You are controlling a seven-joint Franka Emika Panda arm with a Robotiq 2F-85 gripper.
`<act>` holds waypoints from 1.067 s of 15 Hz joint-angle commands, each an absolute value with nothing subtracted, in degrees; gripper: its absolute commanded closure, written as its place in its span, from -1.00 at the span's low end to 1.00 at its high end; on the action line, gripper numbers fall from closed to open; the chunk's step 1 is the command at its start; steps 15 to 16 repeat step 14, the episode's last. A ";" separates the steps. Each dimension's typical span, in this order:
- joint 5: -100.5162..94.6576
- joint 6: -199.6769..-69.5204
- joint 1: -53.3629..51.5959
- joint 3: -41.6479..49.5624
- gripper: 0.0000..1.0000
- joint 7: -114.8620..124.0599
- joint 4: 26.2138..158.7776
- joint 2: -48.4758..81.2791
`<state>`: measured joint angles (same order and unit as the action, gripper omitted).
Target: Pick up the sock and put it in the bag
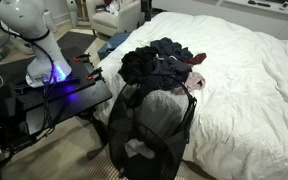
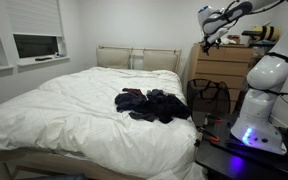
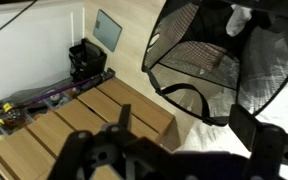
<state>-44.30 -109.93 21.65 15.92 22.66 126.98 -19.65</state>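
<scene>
Gripper (image 2: 208, 40) is hovering near the mesh laundry bag (image 2: 209, 95), likely for a drop-in; can't tell if jaws are clenched.

A: Bed (image 2: 54, 115) surface, status?
B: Covered with a white duvet. Loaded with a heap of dark clothes (image 2: 152, 104) near one side edge. White-and-pink garment (image 1: 197, 82) touching the heap, as seen in an exterior view.
A: At the head end?
B: Pale headboard (image 2: 139, 58) against the wall. Window (image 2: 36, 45) in the adjoining wall.
A: Beside the bed?
B: Wooden dresser (image 2: 219, 68) with drawers, against the wall. Pale armchair (image 1: 117, 18) beyond a bed corner, in an exterior view.
</scene>
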 commanded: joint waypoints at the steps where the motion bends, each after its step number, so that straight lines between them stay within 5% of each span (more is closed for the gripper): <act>1: -38.09 -112.12 18.61 16.29 -1.00 17.17 127.73 -20.70; 16: -27.82 -113.71 17.14 14.95 -1.00 9.82 127.44 -20.06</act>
